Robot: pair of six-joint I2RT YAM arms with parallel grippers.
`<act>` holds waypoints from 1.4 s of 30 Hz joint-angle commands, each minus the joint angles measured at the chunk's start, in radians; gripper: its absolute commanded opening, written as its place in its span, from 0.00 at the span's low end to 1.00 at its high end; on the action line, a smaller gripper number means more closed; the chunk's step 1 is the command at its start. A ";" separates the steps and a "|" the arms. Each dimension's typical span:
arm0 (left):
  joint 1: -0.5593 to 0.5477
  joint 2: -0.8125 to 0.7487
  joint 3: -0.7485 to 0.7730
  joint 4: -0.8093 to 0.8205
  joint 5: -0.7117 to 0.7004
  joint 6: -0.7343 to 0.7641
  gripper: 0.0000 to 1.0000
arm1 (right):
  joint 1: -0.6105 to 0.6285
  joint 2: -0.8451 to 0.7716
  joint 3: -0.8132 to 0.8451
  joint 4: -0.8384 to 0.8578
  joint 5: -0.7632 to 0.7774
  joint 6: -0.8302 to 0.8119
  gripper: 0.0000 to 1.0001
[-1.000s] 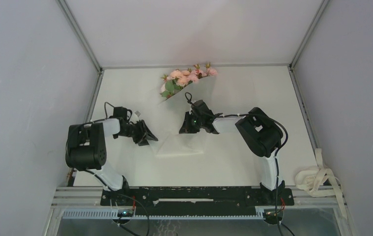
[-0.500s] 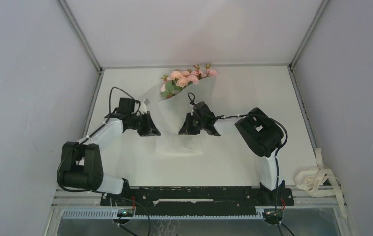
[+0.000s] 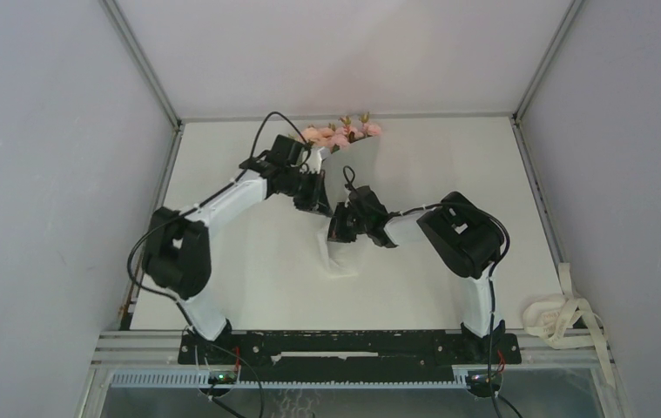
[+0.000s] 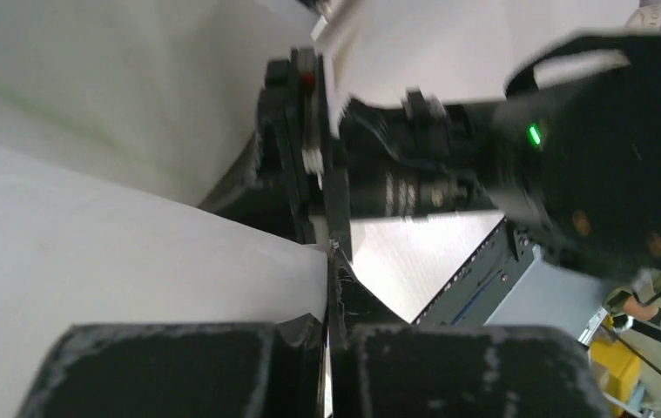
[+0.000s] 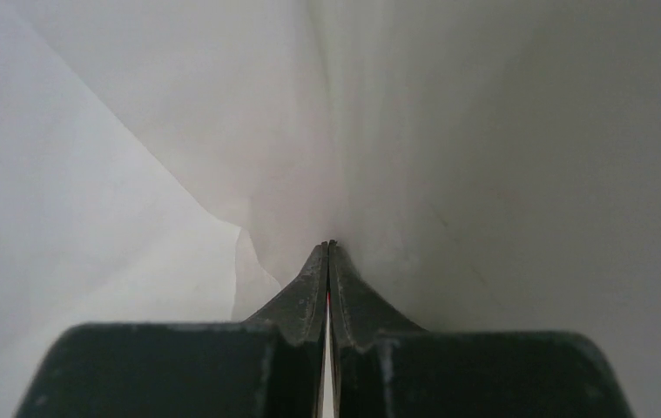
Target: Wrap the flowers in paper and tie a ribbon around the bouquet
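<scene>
A: Where's the bouquet point(image 3: 357, 161)?
B: Between both sets of fingers, long axis running near to far, flowers point(image 3: 340, 135) beyond them. Left fingers point(image 3: 316, 198) and right fingers point(image 3: 340, 229) are each clenched on the paper point(image 3: 341, 261).
A: The ribbon point(image 3: 557, 315)?
B: Well apart, rightward; the right arm looks nearer.

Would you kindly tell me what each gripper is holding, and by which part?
Both hold the paper: the left gripper pinches its edge, the right gripper a crease at the wrap's middle.

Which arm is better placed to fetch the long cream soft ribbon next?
Right, probably. The ribbon lies at the far right, near the right arm's base. The left gripper is far away, shut on the thin translucent white paper. The right gripper must release the paper first.
</scene>
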 commanded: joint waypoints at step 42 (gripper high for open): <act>-0.181 0.211 0.227 -0.074 -0.181 0.256 0.00 | -0.090 -0.175 -0.264 0.078 -0.002 0.036 0.13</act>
